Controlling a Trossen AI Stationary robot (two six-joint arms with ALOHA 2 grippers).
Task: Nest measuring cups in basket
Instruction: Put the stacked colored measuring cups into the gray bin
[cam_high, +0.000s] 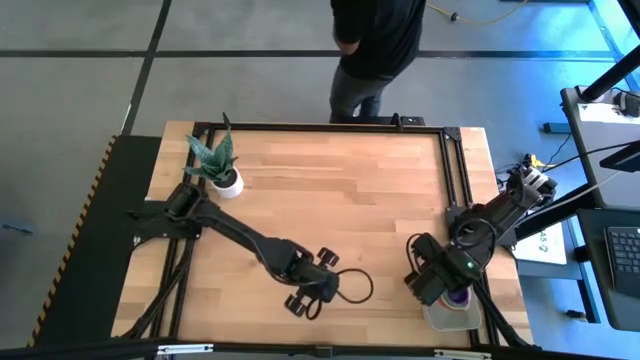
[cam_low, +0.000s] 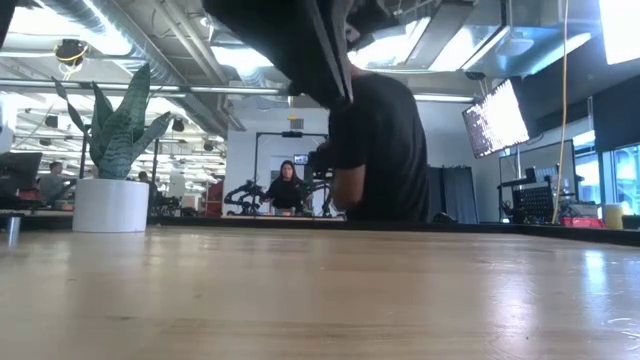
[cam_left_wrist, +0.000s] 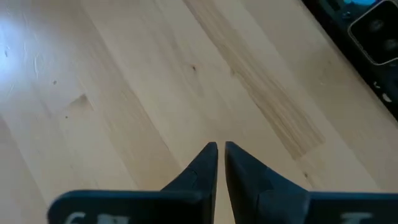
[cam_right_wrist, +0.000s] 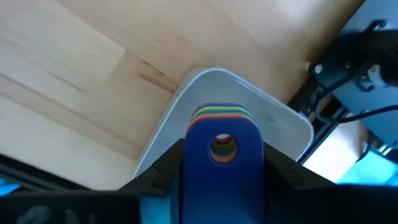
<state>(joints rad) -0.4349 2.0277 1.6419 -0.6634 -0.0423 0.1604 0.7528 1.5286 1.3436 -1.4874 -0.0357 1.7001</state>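
right gripper (cam_right_wrist: 221, 163) clamps one stack of measuring cups (cam_right_wrist: 222, 134) over one basket (cam_right_wrist: 249, 99).

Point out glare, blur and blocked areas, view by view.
Low view: window glare on the table at right, near surface blurred, a dark arm blocks the top. Right wrist view: the blue measuring cup handle is soft-focused, hiding much of the basket.

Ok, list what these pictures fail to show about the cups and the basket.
- Cup bowls: right wrist view shows only the stacked handles between the right gripper fingers; the blue handle hides the rest.
- Basket interior: high view, covered by the right arm.
- Low view: neither cups nor basket appear.
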